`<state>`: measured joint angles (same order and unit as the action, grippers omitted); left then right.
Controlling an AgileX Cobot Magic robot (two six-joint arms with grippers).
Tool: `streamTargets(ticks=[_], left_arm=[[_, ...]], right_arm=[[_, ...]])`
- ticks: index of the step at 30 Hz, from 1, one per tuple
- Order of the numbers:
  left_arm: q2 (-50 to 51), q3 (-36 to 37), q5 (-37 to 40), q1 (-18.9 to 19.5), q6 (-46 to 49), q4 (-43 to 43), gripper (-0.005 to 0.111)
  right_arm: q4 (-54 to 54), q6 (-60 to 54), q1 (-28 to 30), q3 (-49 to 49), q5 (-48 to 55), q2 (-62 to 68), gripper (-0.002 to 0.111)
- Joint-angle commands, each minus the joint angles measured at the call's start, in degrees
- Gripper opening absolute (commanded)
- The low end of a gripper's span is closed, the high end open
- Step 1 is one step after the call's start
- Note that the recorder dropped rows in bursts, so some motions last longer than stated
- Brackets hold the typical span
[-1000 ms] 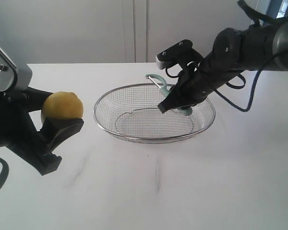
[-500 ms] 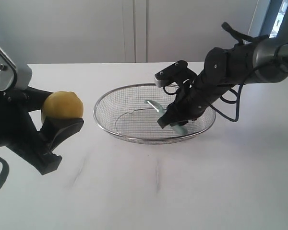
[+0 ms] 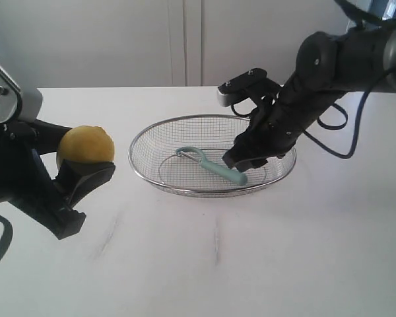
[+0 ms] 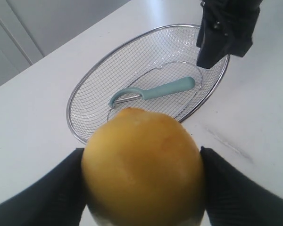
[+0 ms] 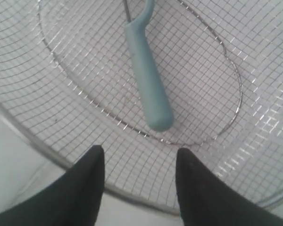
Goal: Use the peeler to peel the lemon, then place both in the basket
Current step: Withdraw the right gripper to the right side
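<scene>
The yellow lemon (image 3: 86, 144) is held above the table at the left, my left gripper (image 3: 79, 162) shut on it; it fills the near part of the left wrist view, lemon (image 4: 141, 165). The teal-handled peeler (image 3: 214, 167) lies loose on the mesh floor of the silver wire basket (image 3: 145, 132), looped head toward the left. Over the basket's right side hangs my right gripper (image 3: 241, 158), open and empty, just past the handle's end. In the right wrist view the peeler (image 5: 148, 89) lies ahead of the open gripper (image 5: 139, 153), apart from it.
The basket (image 4: 85, 89) stands mid-table on a white tabletop (image 3: 251, 251). Pale cabinet doors (image 3: 185, 39) rise behind the table's far edge. The right arm's black cables (image 3: 330, 125) hang beside the basket's right rim.
The right gripper lowered the peeler into the basket, opened and lifted off; the peeler now lies flat on the mesh. The left gripper and lemon have not moved.
</scene>
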<state>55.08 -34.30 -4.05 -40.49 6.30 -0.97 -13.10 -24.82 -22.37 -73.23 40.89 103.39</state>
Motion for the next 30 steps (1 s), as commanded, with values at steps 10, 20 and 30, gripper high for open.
streamTargets(ticks=[10,20,30], left_arm=[[-0.38,-0.34,-0.44,-0.23,-0.5,0.46,0.0],[-0.38,-0.34,0.23,-0.23,-0.5,0.46,0.0],[-0.38,-0.34,0.65,-0.23,-0.37,0.46,0.0]], right_arm=[[-0.22,7.33,0.08,3.6,19.37,-17.01,0.0],[5.12,16.82,0.08,10.74,22.9,-29.16,0.0],[6.92,18.2,0.08,12.82,24.16,-33.89,0.0]])
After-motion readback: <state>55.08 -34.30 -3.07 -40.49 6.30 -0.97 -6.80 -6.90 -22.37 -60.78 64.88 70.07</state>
